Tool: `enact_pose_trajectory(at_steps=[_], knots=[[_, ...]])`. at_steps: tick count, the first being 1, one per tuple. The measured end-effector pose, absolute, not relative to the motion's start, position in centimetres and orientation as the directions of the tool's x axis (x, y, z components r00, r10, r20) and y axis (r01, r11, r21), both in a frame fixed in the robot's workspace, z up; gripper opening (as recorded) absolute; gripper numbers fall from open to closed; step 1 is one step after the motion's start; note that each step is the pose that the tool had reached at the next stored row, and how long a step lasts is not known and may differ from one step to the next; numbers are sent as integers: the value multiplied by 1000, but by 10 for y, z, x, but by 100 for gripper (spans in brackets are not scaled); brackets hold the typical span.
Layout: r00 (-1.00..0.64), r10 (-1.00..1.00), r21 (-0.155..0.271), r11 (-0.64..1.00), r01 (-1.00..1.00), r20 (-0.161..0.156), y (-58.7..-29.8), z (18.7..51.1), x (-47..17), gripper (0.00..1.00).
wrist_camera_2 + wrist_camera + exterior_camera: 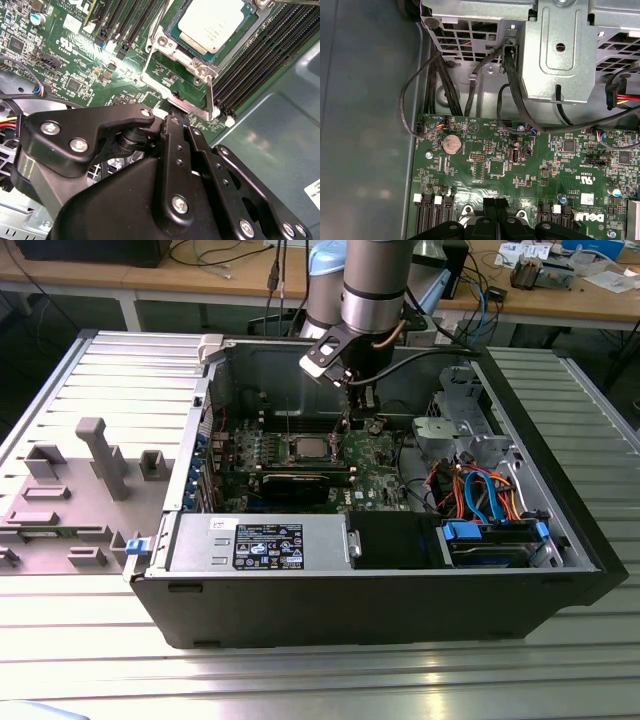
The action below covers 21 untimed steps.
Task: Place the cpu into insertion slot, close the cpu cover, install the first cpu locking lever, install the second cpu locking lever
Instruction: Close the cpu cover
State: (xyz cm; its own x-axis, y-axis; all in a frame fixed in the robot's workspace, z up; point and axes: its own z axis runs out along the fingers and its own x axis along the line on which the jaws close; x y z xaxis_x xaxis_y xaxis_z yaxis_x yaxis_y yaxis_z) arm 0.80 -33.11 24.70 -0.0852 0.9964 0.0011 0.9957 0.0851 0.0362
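A ribbed metal table (90,660) spreads across the near ground, with pale glare along its near edge. Grey fixtures (100,455) stand on it at the exterior view's left. Far behind run wooden benches (200,285) on white legs (128,310), strewn with cables (215,255), over a dark floor (40,315).

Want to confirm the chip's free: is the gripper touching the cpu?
Apart. In the second wrist view the gripper sits clear of the cpu, green board visible between them.
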Motion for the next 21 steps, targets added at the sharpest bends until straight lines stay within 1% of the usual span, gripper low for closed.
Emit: enact_pose_trajectory(at_steps=[21], knots=[[-85,996,36,85,996,1,-331,247,-1,11]])
